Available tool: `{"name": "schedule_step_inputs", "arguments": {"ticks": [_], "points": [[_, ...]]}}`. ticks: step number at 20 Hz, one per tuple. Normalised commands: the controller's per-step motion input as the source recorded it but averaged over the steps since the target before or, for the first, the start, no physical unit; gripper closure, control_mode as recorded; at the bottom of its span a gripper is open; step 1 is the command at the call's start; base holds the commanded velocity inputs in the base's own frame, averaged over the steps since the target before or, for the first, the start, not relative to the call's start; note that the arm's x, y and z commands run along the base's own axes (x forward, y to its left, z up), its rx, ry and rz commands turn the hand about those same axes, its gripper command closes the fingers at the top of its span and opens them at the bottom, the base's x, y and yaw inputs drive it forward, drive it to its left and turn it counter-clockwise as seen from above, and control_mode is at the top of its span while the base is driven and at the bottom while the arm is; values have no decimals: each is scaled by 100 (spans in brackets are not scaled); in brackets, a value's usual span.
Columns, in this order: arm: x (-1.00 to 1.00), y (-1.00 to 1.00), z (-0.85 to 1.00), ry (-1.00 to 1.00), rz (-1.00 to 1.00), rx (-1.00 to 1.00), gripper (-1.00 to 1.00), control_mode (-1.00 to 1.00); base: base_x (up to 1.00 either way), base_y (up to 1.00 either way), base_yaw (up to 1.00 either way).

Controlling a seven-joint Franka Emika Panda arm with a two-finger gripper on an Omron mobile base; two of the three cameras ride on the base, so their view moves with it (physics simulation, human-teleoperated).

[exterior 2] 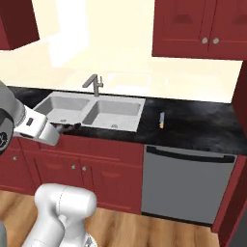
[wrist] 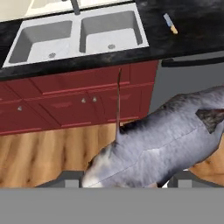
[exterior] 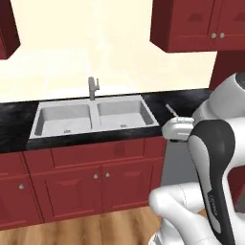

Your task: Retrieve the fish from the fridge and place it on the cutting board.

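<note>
Gripper: the gripper (wrist: 127,177) is clamping the fish between its two fingers, which are showing at the bottom of the hand view on either side of the body.
Fish: the fish (wrist: 162,140) is lying crosswise in the grip, silvery-grey with a dark reddish patch near its right end, hanging in the air over the wooden floor (wrist: 39,153) in front of the cabinets.
Arm: the arm is reaching forward at counter height; in the right base view the hand (exterior 2: 41,128) is sitting just before the sink's front edge.
Counter: a black speckled countertop (exterior 2: 193,120) is running along the wall above red lower cabinets (exterior: 72,182).
Sink: a grey double-basin sink (exterior: 91,117) with an upright faucet (exterior: 93,88) is sitting set into the counter.
Knife: a small knife (exterior 2: 161,120) with a blue blade and yellow handle is lying on the counter to the right of the sink.
Dishwasher: a grey dishwasher (exterior 2: 185,185) with a dark bar handle is standing under the counter, right of the red doors.
Wall: cream wall is rising behind the counter, with red upper cabinets (exterior 2: 200,26) hanging above.
</note>
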Motion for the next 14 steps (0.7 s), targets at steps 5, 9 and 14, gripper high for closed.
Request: {"name": "schedule_step_inputs", "arguments": {"ticks": [5, 9, 14], "points": [[0, 0, 0, 0, 0, 0, 100, 100, 51, 100, 0], [0, 0, 0, 0, 0, 0, 100, 100, 52, 100, 0], [0, 0, 0, 0, 0, 0, 100, 100, 36, 100, 0]]}}
